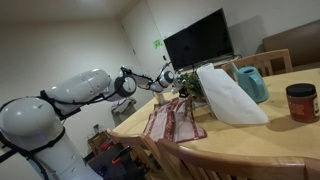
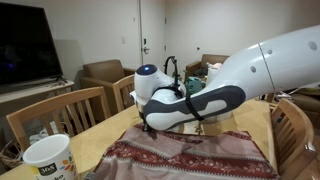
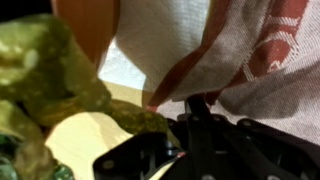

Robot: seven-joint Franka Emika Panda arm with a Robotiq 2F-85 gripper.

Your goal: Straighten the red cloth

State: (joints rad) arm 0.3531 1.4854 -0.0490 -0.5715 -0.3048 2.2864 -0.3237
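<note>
The red cloth (image 1: 175, 122) lies wrinkled on the wooden table (image 1: 260, 140), dull red-brown with pale stripes. It also fills the lower middle of an exterior view, where the red cloth (image 2: 195, 158) spreads toward the camera. My gripper (image 2: 160, 125) is low over the cloth's far edge. In the wrist view the gripper (image 3: 195, 100) is shut, its black fingertips pinching the edge of the red cloth (image 3: 250, 60), which hangs across the top of the picture.
A white folded sheet (image 1: 230, 95), a teal pitcher (image 1: 250, 82) and a black-lidded jar (image 1: 301, 102) stand beside the cloth. Green leafy material (image 3: 40, 70) sits close to the gripper. A container (image 2: 48, 160) is at the table's near corner. Chairs (image 2: 60, 115) surround the table.
</note>
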